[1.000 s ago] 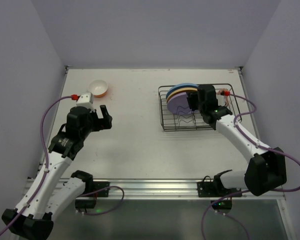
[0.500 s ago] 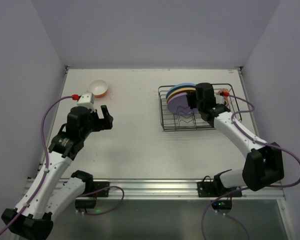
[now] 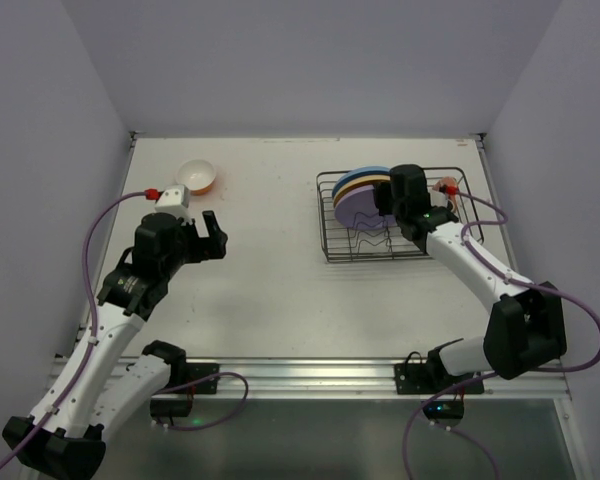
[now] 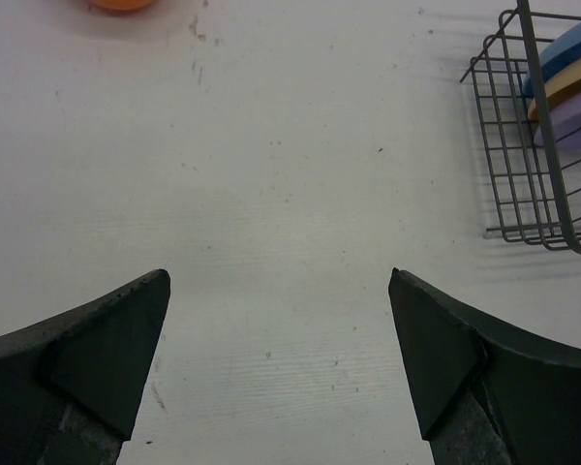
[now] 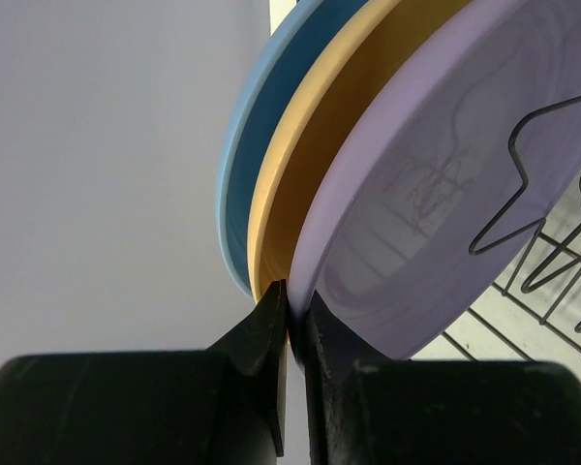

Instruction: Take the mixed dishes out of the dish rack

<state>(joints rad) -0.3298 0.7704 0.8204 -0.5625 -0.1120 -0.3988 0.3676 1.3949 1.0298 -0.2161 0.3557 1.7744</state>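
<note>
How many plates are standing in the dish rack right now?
3. The blue plate stands rearmost in the dish rack, the tan plate in the middle, the lilac plate nearest the front. The right gripper may hide more.

Three plates on edge in the dish rack (image 3: pixel 365 243), one bowl out on the tabletop (image 3: pixel 280 260).
The dark wire rack sits at 2 o'clock. In its 9 o'clock half, the blue plate (image 3: pixel 372 171), tan plate (image 3: pixel 360 181) and lilac plate (image 3: pixel 358 208) lean face to face, blue toward 12, lilac toward 6. The orange bowl (image 3: pixel 196 176), white inside, rests upright at 10 o'clock, well apart.
</note>
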